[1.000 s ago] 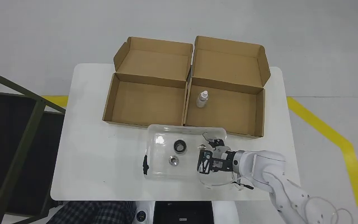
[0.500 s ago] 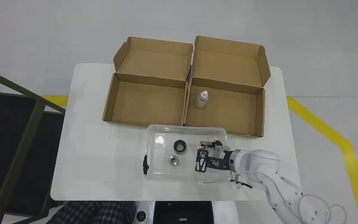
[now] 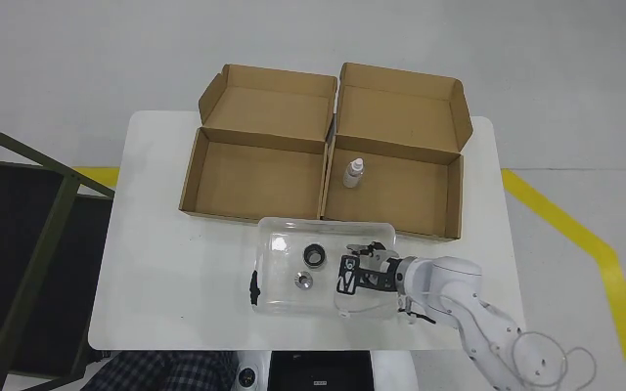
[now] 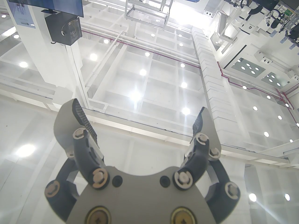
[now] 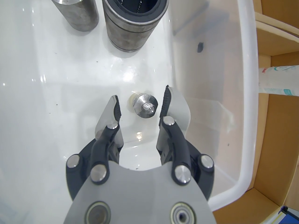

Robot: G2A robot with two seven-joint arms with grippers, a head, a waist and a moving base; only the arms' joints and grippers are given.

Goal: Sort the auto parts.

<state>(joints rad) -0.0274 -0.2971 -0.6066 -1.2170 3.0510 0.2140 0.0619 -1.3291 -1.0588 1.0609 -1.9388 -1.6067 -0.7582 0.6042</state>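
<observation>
The pick is in hand: the right gripper [image 5: 141, 97] hangs inside the clear plastic bin [image 5: 247, 75], its jaws about half open and empty, straddling a small shiny silver metal stud [image 5: 145, 108] on a pale plastic base that rests on the bin floor near one wall. Next, I judge, it must sink slightly, pinch the stud and lift it cleanly. A grey steel sleeve [image 5: 72, 3] and a black-lined bearing [image 5: 135, 15] stand upright farther along.
</observation>
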